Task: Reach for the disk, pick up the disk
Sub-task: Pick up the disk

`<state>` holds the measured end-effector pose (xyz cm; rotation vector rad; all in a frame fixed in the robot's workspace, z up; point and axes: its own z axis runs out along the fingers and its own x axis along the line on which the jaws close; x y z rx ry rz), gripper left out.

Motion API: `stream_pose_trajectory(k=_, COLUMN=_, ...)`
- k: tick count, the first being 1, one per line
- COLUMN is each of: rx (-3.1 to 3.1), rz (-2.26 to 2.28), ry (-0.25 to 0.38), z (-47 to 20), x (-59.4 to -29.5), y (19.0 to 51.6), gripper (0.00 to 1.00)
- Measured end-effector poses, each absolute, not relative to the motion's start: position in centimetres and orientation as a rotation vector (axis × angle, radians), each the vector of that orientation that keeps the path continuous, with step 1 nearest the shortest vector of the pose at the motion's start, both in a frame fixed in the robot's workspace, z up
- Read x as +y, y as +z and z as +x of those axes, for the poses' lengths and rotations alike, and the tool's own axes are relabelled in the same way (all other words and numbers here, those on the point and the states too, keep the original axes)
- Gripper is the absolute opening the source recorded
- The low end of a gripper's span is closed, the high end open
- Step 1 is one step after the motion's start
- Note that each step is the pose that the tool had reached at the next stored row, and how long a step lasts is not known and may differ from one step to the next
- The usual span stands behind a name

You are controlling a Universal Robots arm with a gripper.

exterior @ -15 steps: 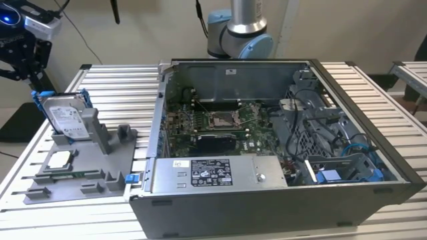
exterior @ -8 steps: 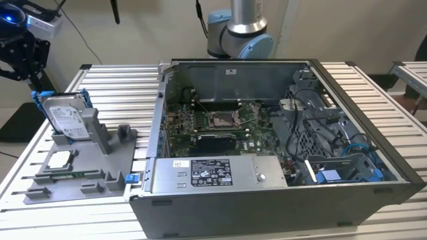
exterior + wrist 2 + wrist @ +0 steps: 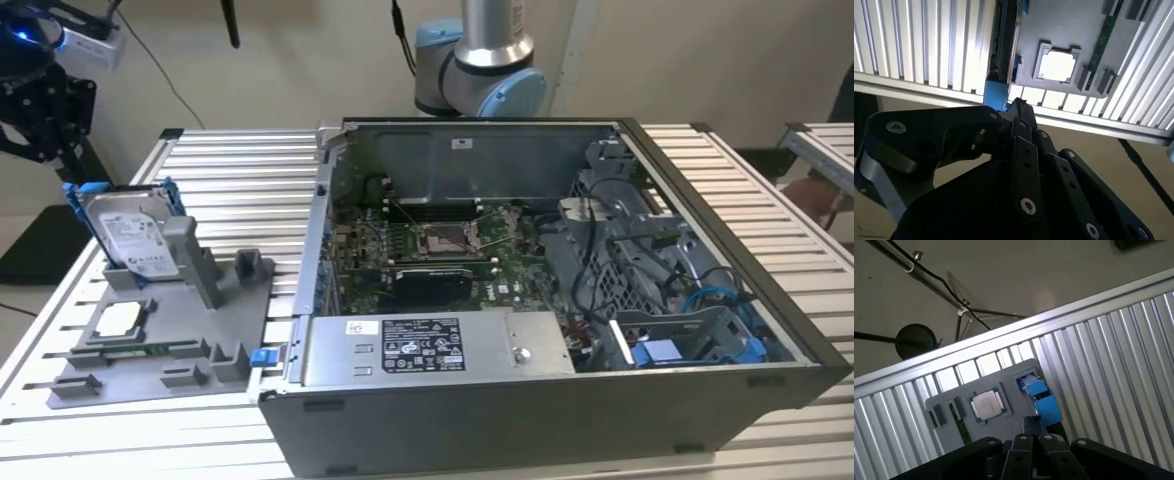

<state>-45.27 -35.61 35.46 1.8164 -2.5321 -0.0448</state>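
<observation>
The disk [image 3: 131, 232], silver-grey with a white label and a bright blue bracket, stands upright in a grey holder [image 3: 200, 330] on the exterior view's left. My gripper [image 3: 44, 152] hangs above and a little to the left of it, apart from it. The fingers come together at one point, so the gripper is shut with nothing in it. In both wrist views the disk's blue bracket edge [image 3: 1042, 400] [image 3: 996, 95] lies just beyond the tip of my gripper [image 3: 1031, 422] [image 3: 1016, 104].
A small square silver chip [image 3: 120, 320] [image 3: 987, 405] [image 3: 1056, 66] lies in the grey holder beside the disk. An open computer case [image 3: 561, 440] with a labelled grey box [image 3: 427, 345] takes the table's middle and right. The slatted metal table [image 3: 200, 160] ends close to the holder.
</observation>
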Motion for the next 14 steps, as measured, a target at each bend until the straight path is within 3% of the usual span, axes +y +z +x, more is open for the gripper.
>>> stream_pose_trajectory(k=14, rx=-2.341, rz=2.073, ry=-0.024, z=-45.26, x=-35.61, y=35.3, gripper=0.0)
